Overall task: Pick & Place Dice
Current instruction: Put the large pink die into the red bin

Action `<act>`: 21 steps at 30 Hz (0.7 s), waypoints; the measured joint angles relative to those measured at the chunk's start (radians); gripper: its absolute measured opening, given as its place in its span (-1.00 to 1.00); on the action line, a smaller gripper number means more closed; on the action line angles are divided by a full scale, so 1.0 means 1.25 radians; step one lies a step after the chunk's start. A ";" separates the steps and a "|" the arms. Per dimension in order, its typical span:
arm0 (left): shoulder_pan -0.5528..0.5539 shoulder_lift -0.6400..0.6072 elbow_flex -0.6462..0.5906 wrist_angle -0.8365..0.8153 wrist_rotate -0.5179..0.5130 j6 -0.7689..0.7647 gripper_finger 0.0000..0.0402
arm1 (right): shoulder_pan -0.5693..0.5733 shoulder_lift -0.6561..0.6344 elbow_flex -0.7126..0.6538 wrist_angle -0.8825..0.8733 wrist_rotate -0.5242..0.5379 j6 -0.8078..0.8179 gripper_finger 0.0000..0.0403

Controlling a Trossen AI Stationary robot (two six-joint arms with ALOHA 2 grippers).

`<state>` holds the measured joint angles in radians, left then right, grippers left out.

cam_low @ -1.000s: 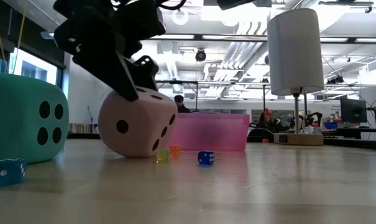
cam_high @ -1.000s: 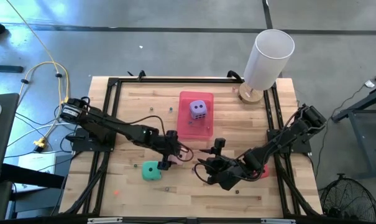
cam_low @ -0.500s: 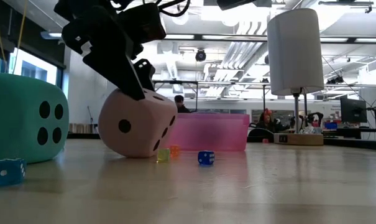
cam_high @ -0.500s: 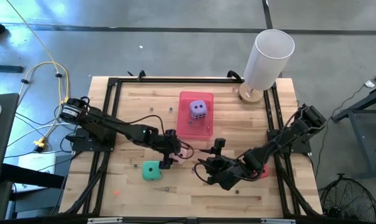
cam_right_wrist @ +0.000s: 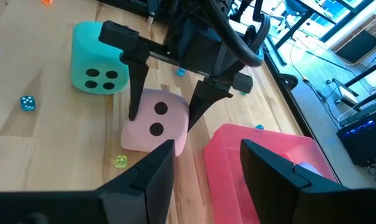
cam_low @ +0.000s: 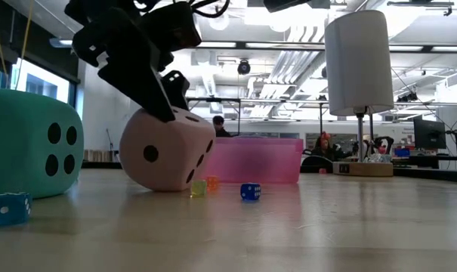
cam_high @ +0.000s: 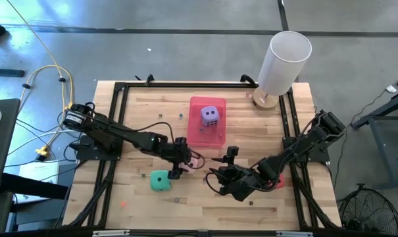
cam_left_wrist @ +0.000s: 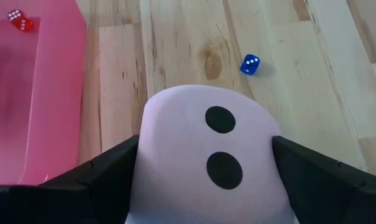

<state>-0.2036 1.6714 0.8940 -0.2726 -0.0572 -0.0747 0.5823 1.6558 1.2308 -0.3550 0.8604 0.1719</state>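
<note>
Pink die (cam_left_wrist: 209,158): sitting on the tabletop (cam_high: 251,131) beside the pink tray (cam_right_wrist: 268,155).
Left gripper (cam_right_wrist: 166,106): jaws straddling the pink die, grip uncertain.
Right gripper (cam_high: 226,172): hovering nearby, jaws parted, holding nothing.
</note>
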 joint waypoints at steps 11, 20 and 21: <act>-0.018 0.000 0.000 -0.001 -0.019 -0.004 0.50 | 0.000 0.000 0.000 0.000 0.000 0.003 -0.14; -0.018 0.000 0.000 0.001 -0.021 -0.027 0.46 | -0.001 0.000 0.000 0.006 -0.001 0.003 -0.14; -0.021 0.000 -0.001 0.003 -0.022 -0.025 0.46 | -0.001 0.000 0.000 0.006 -0.001 0.003 -0.14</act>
<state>-0.2299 1.6714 0.8932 -0.2684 -0.0853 -0.1059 0.5806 1.6558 1.2312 -0.3480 0.8594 0.1751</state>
